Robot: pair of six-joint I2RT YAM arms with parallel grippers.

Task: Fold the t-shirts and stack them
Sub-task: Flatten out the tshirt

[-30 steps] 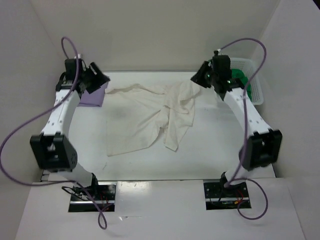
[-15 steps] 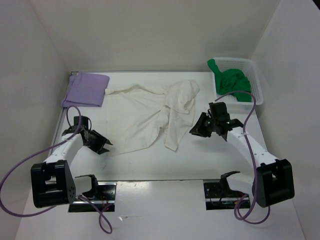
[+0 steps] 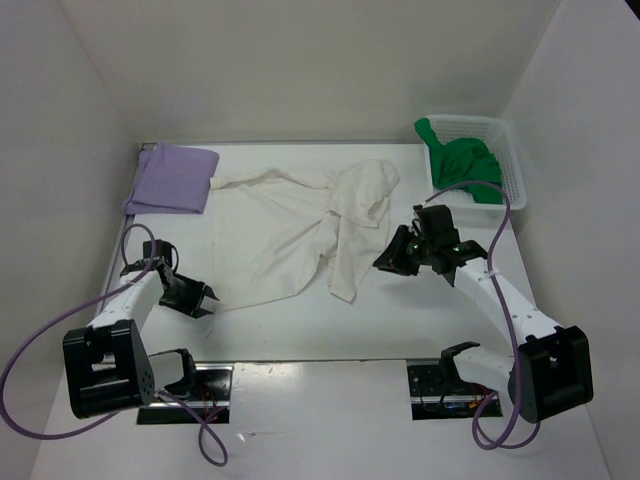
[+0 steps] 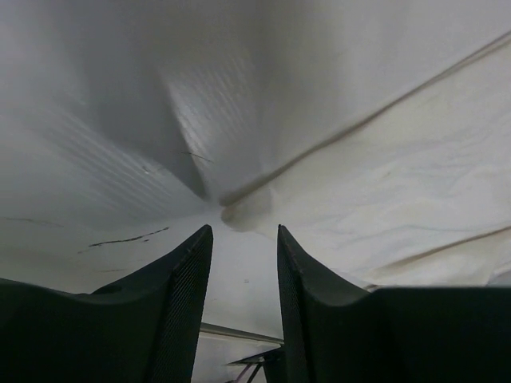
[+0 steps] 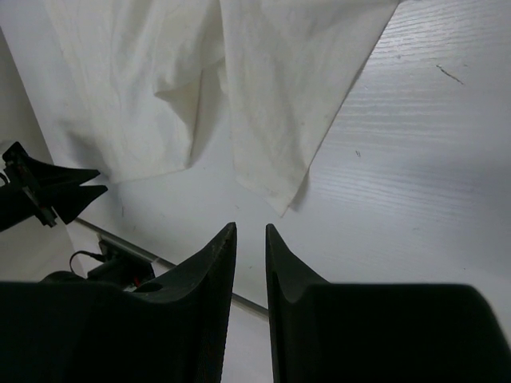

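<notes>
The cream white t-shirt (image 3: 290, 235) lies crumpled and partly spread in the middle of the table. The lavender t-shirt (image 3: 172, 180) lies folded at the back left. The green t-shirt (image 3: 462, 160) sits bunched in the basket. My left gripper (image 3: 203, 298) is open and empty, low by the cream shirt's near left corner (image 4: 247, 211), with its fingertips (image 4: 204, 239) just short of the cloth. My right gripper (image 3: 386, 259) is narrowly open and empty, just right of the shirt's folded lower flap (image 5: 275, 120). Its tips (image 5: 251, 229) hover over bare table near the flap's corner.
A white mesh basket (image 3: 513, 175) stands at the back right against the wall. White walls close in the table on the left, back and right. The table's near edge with a metal rail (image 5: 120, 239) lies below the shirt. The left gripper shows in the right wrist view (image 5: 48, 187).
Both arms have swung from the back of the table to the near side. In the last half second the left gripper crept toward the shirt's corner and the right gripper moved slightly left toward the flap.
</notes>
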